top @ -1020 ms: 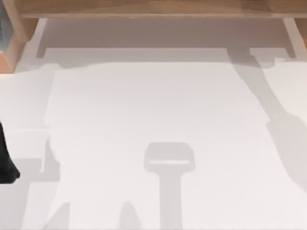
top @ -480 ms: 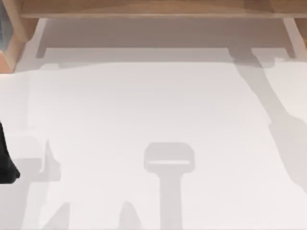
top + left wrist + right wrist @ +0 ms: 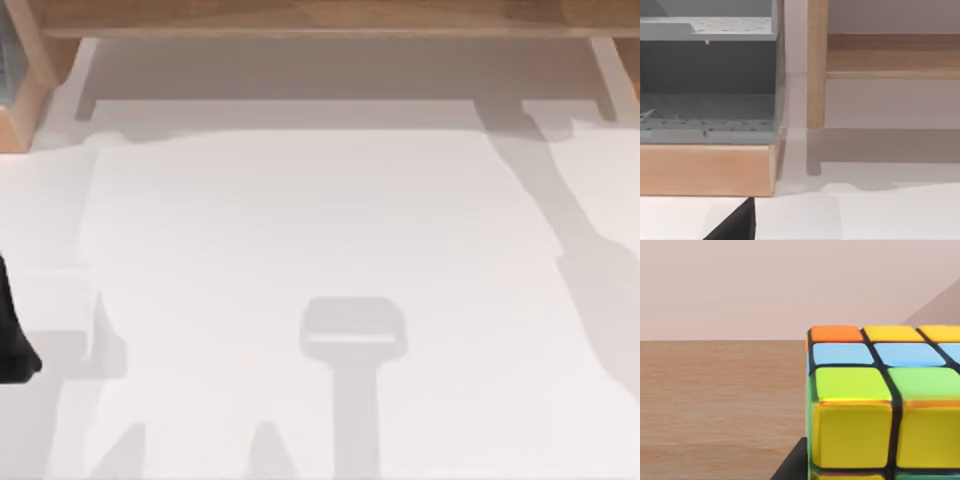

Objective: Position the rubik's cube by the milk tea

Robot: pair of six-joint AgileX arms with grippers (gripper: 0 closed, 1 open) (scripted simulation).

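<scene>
The rubik's cube sits very close in the right wrist view, with orange, yellow, blue and green tiles. A dark part of my right gripper lies against its lower corner. Behind the cube I see a brown wooden surface and a pale wall. The milk tea is out of view. A black part of my left arm stays at the left edge of the white table in the top view. A dark wedge of the left gripper is at the edge of the left wrist view.
A wooden frame runs along the back of the table. A grey perforated shelf unit on a wooden base stands at the back left, beside a wooden post. Arm shadows fall across the table's right side.
The shadow edge on the table's left side shifted left, then part of the way back right. The black part of the left arm has not moved.
</scene>
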